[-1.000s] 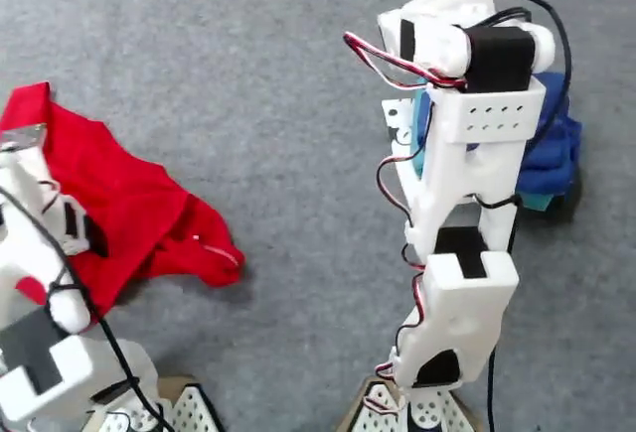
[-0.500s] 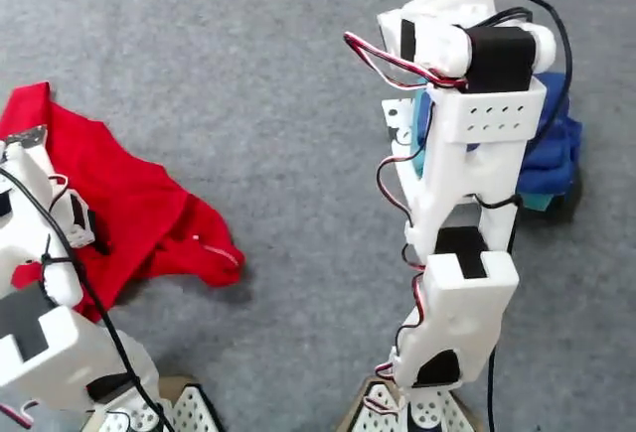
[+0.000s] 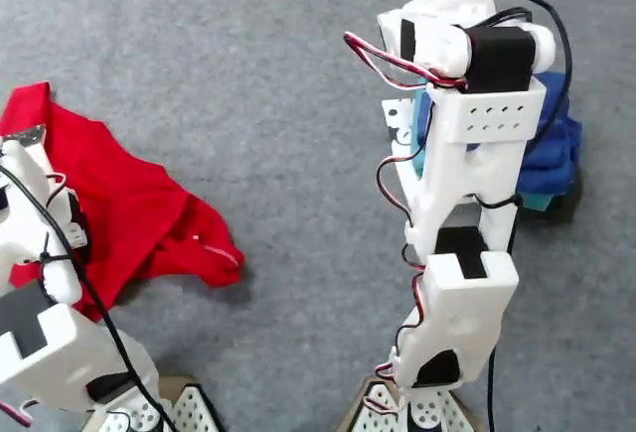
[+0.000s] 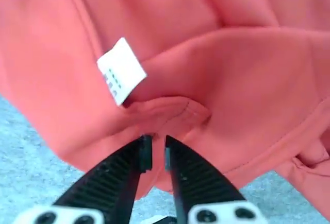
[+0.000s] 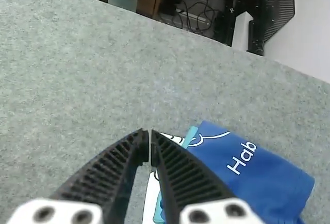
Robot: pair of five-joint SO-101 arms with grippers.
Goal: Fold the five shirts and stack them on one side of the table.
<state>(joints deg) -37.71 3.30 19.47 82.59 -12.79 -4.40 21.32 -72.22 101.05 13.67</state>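
Note:
A crumpled red shirt [image 3: 129,204] lies at the table's left side. My left arm [image 3: 35,243] is over its near left part. In the left wrist view my left gripper [image 4: 153,151] is closed to a thin slit on a folded hem of the red shirt [image 4: 232,80], next to a white label [image 4: 121,77]. A stack of folded shirts [image 3: 552,154], blue on top with teal beneath, sits at the right, partly hidden behind my upright right arm [image 3: 467,154]. My right gripper [image 5: 149,142] is shut and holds nothing, hanging above the table beside the blue shirt [image 5: 247,177].
Grey carpet-like table cover [image 3: 278,84] stretches between the red shirt and the stack. Both arm bases stand at the near edge. Furniture and cables show beyond the table's far edge [image 5: 216,2].
My left arm has shifted a little away from the near edge over the red shirt. The shirt and the right arm have stayed put.

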